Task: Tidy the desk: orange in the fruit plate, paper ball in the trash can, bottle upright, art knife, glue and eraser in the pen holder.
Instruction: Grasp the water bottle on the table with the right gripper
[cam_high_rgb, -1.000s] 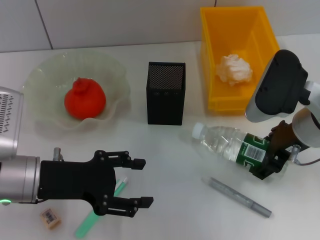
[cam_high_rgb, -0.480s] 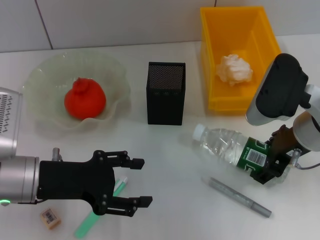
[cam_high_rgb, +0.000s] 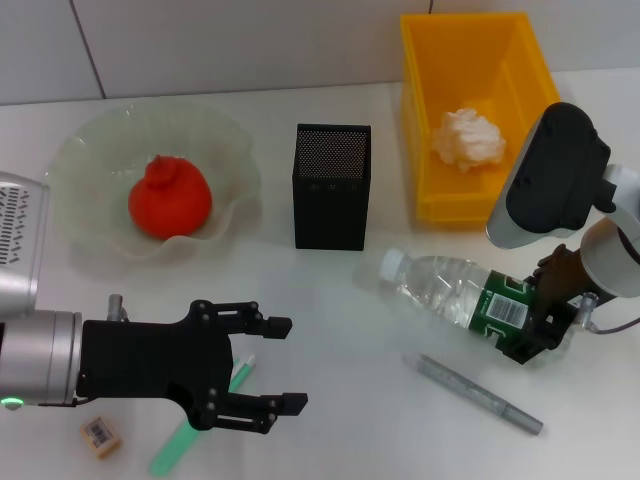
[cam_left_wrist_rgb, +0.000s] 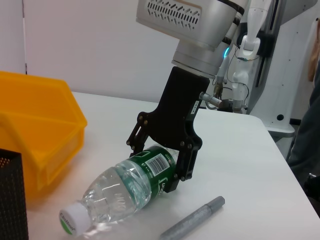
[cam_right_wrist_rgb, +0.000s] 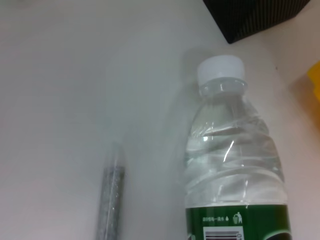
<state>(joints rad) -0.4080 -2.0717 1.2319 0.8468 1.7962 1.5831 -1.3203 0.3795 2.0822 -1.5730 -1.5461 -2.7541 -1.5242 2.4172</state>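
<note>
Bottle (cam_high_rgb: 455, 295) lies flat on the bench, cap toward the pen holder (cam_high_rgb: 332, 186), my right hand (cam_high_rgb: 530, 320) clenched round its labelled base.

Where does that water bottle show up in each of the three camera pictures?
Head view: the bottle lies on its side at lower right, the right gripper clamped on its base.
Left wrist view: the bottle sits low at centre.
Right wrist view: the bottle fills the right half.
Shared landmark: the grey pen beside it.
</note>
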